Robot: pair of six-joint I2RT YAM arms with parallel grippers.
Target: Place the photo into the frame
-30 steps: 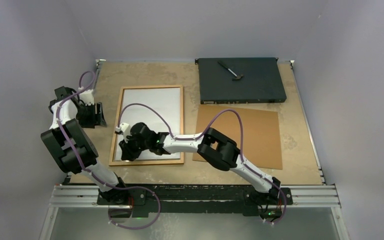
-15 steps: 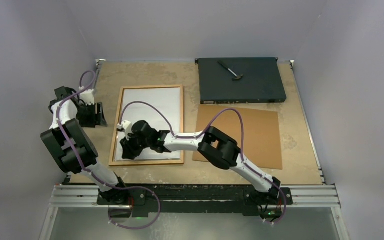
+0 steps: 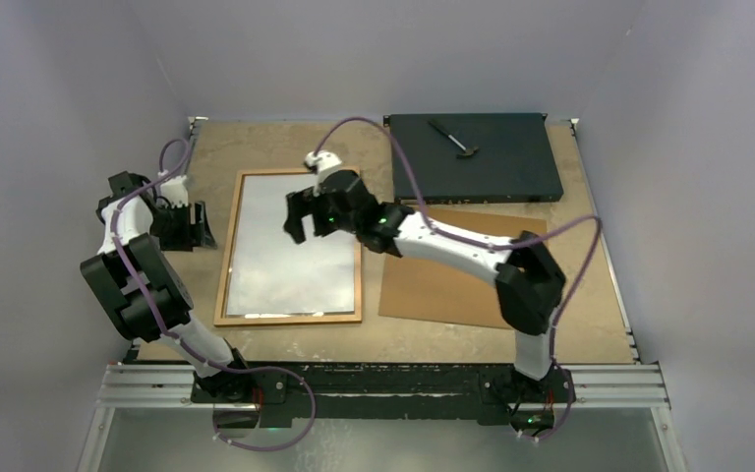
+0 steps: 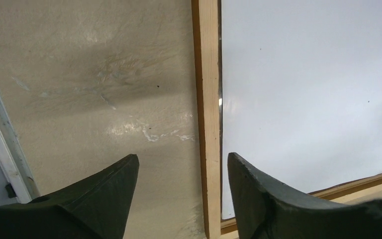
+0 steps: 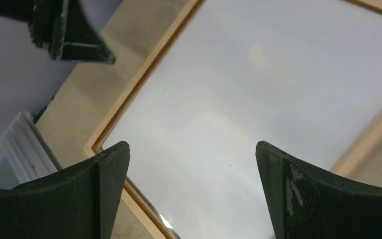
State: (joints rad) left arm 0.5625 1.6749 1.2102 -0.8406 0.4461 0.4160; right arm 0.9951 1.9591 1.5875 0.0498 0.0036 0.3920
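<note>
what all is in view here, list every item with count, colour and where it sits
thin orange-brown wooden picture frame: 1, orange-brown, flat on the table, left of centre
large rectangular photo print: 1, white back up, lying inside the frame
flat hardboard sheet: 1, brown, right of the frame
flat black box: 1, black, far right of the table
small hammer-like tool: 1, dark, on top of the box
table: 1, tan
purple cables: 2, purple, one along each arm
left gripper: 1, black, open, by the frame's left rail
right gripper: 1, black, open and empty, above the print
</note>
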